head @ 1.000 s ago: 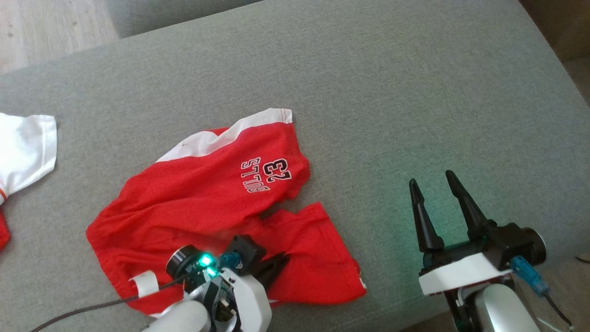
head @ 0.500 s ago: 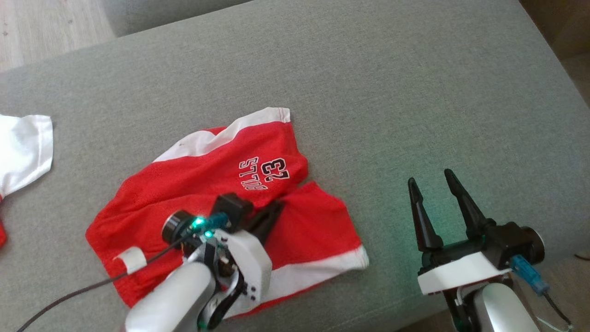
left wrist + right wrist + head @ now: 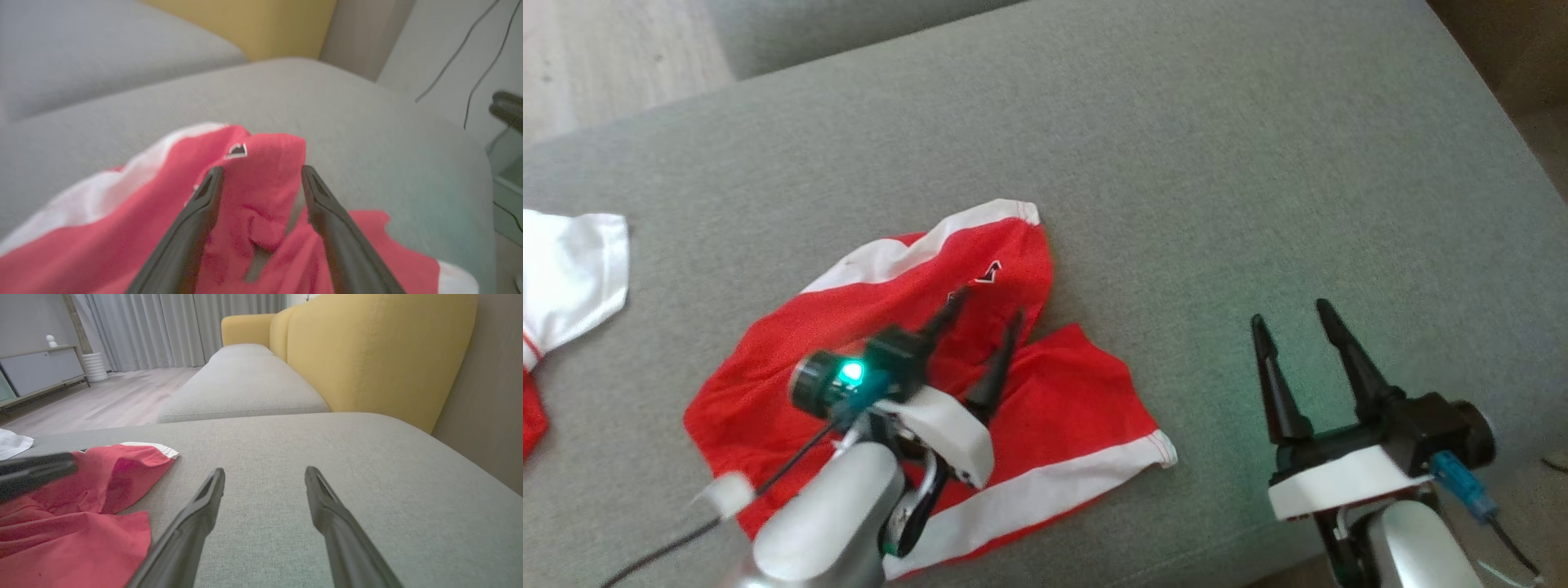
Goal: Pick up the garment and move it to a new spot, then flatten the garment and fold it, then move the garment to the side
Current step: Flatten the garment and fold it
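Observation:
The garment (image 3: 1078, 400) is a pair of red shorts with white trim, lying crumpled on the grey sofa cushion (image 3: 1176, 163). My left gripper (image 3: 984, 310) hovers over its middle with the jaws open, holding nothing. In the left wrist view a raised fold of the garment (image 3: 122, 228) stands between the spread fingers of the left gripper (image 3: 261, 169). My right gripper (image 3: 1290, 314) is open and empty over bare cushion, well to the right of the shorts. The right wrist view shows the right gripper (image 3: 264, 470) with the garment (image 3: 102, 477) at its left.
A red and white piece of clothing (image 3: 564, 269) lies at the head view's left edge. Wooden floor (image 3: 605, 49) lies beyond the far left corner. The cushion's front edge runs just below my right gripper. A yellow backrest (image 3: 367, 355) rises on the right side in the right wrist view.
My left gripper has moved up over the shorts, pulling the lower leg with it, and has opened, letting the cloth go. The printed number is now mostly covered. The right arm stays still.

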Robot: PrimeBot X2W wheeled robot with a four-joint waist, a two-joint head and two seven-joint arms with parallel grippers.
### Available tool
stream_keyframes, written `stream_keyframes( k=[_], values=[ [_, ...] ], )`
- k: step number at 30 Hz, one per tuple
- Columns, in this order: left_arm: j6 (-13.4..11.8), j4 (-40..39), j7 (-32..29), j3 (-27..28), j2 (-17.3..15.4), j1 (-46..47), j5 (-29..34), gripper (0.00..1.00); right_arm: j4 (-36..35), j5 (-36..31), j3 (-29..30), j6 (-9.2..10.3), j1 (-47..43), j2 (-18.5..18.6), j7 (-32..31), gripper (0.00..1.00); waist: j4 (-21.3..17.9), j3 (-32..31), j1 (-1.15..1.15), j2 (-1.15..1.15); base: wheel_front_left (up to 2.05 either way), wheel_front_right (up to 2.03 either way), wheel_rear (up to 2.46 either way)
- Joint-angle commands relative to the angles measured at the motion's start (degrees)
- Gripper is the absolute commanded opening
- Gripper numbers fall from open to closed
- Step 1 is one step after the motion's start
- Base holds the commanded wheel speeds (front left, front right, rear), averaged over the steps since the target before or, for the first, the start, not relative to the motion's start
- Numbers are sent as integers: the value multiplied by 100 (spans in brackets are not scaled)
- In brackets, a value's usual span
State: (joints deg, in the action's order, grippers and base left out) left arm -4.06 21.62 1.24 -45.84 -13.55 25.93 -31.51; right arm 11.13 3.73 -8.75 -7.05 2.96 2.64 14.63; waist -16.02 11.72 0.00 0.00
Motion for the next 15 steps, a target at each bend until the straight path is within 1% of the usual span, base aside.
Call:
stream_keyframes(
  k=[1, 3, 6, 8, 9, 12, 13, 15],
  values=[
    [-143, -318, 380, 381, -71, -2, 5, 100, -231, -73, -16, -44, 89, 23, 37, 100, 110, -130, 0, 0, 0, 0, 0],
    [-288, -547, 758, 597, -113, -255, -96, 100, -292, -182, 84, -44, 55, 23, 37, 100, 214, -262, 0, 0, 0, 0, 0],
    [-556, -917, 1071, 889, -223, -732, -238, 100, -395, -278, 320, -44, -15, 23, 37, 100, 448, -481, 0, 0, 0, 0, 0],
    [-718, -1167, 1195, 1086, -281, -1064, -328, 100, -412, -350, 452, -44, -78, 23, 37, 100, 657, -624, 0, 0, 0, 0, 0],
    [-718, -1167, 1195, 1086, -281, -1064, -328, 100, -412, -350, 452, -44, -78, 23, 37, 100, 657, -624, 0, 0, 0, 0, 0],
    [-933, -1375, 1309, 1348, -398, -1529, -328, 100, -351, -390, 543, -44, -180, 23, 37, 100, 995, -826, 0, 0, 0, 0, 0],
    [-980, -1394, 1329, 1385, -446, -1661, -268, 100, -313, -390, 550, -44, -218, 23, 37, 100, 1116, -903, 0, 0, 0, 0, 0],
    [-1044, -1438, 1355, 1532, -444, -1942, -287, 100, -214, -474, 559, -44, -299, 23, 37, 100, 1321, -1026, 0, 0, 0, 0, 0]
  ],
)
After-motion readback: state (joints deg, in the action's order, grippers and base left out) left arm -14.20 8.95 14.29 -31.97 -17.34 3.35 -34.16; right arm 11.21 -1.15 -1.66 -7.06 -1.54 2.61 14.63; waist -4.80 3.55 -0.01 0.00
